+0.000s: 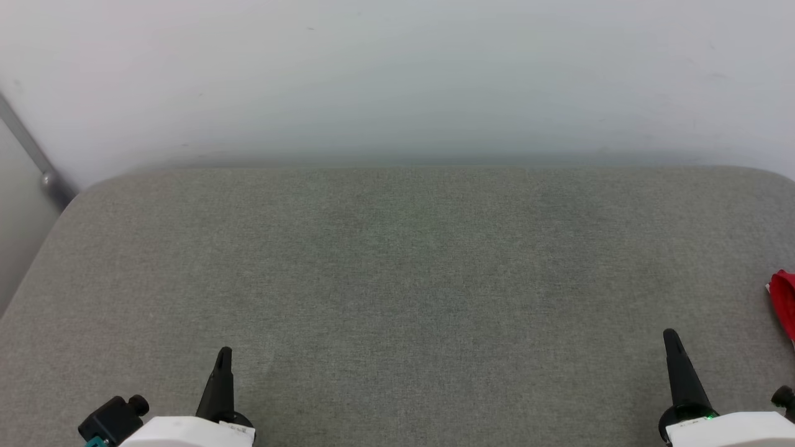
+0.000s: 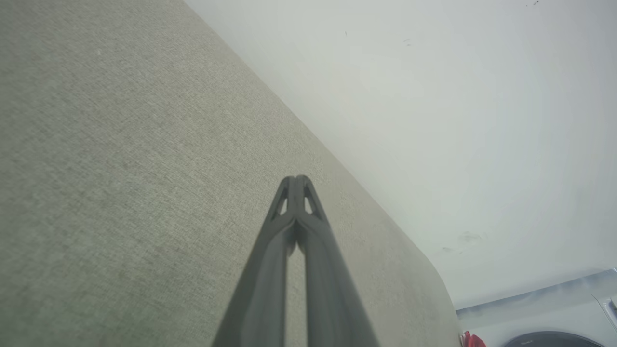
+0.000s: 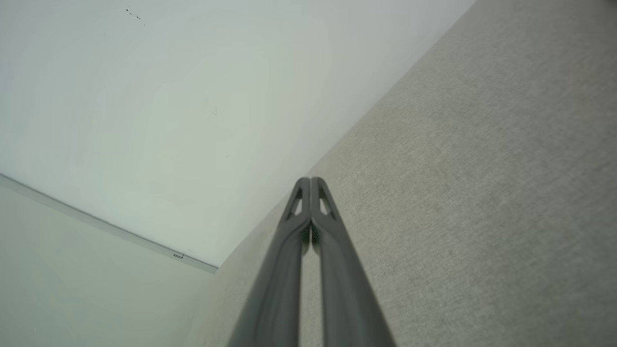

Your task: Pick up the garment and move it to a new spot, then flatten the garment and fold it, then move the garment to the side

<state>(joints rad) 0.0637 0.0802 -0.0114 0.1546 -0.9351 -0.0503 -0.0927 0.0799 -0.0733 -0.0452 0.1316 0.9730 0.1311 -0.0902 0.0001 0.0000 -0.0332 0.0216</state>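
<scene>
The red garment, showing a sliver of white trim, is lying bunched at the far right edge of the grey woven-fabric padded surface. It is sitting just beyond and to the right of the right gripper, near it but not touching. That gripper's two long dark fingers are pressing together on nothing, and the left gripper is pointing the same way with its tips closed and empty too, well apart from the garment across the whole width of the surface.
</scene>
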